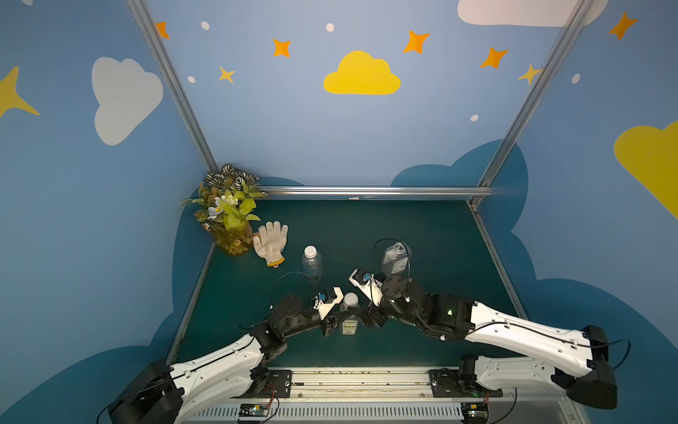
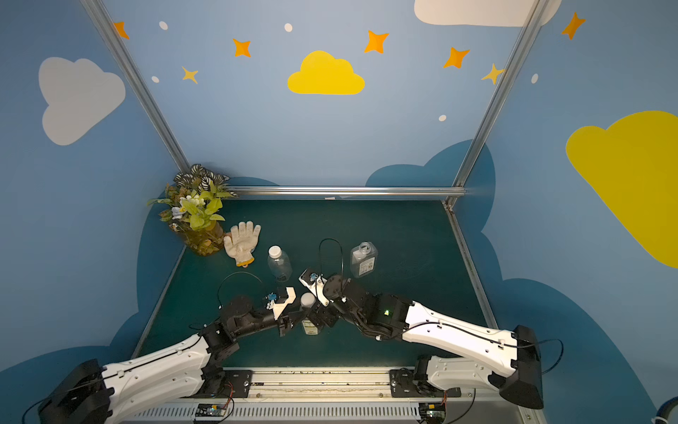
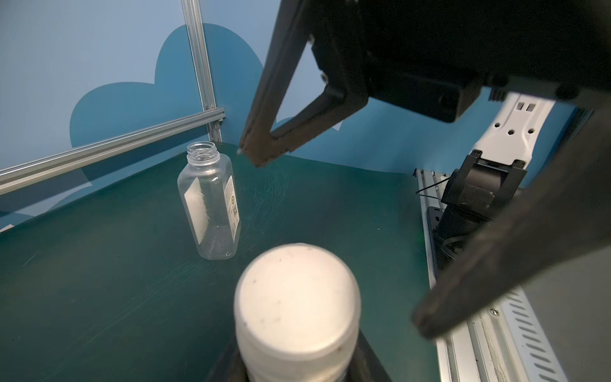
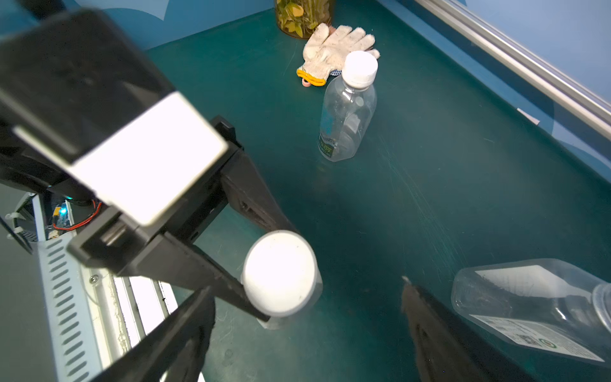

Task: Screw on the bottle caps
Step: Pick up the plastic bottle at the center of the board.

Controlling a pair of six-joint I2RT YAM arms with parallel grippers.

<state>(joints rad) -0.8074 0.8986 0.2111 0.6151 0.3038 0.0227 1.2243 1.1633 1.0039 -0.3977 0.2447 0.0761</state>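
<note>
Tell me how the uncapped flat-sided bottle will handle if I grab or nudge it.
The uncapped bottle looks empty, so probably very light and easy to tip or slide on the table. Its clear walls may flex under a squeeze, with no cap on. Flat sides should keep it from rolling.

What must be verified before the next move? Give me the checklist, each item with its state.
1. Left gripper clamps the slim bottle upright: ok.
2. Right gripper clear of the white cap on that bottle: ok, jaws wide apart.
3. White cap screwed tight: cannot tell.
4. Round bottle capped: ok.
5. Flat-sided bottle capped: not ok, neck open.
6. Spare cap in sight: not ok, none shows in any view.
</note>
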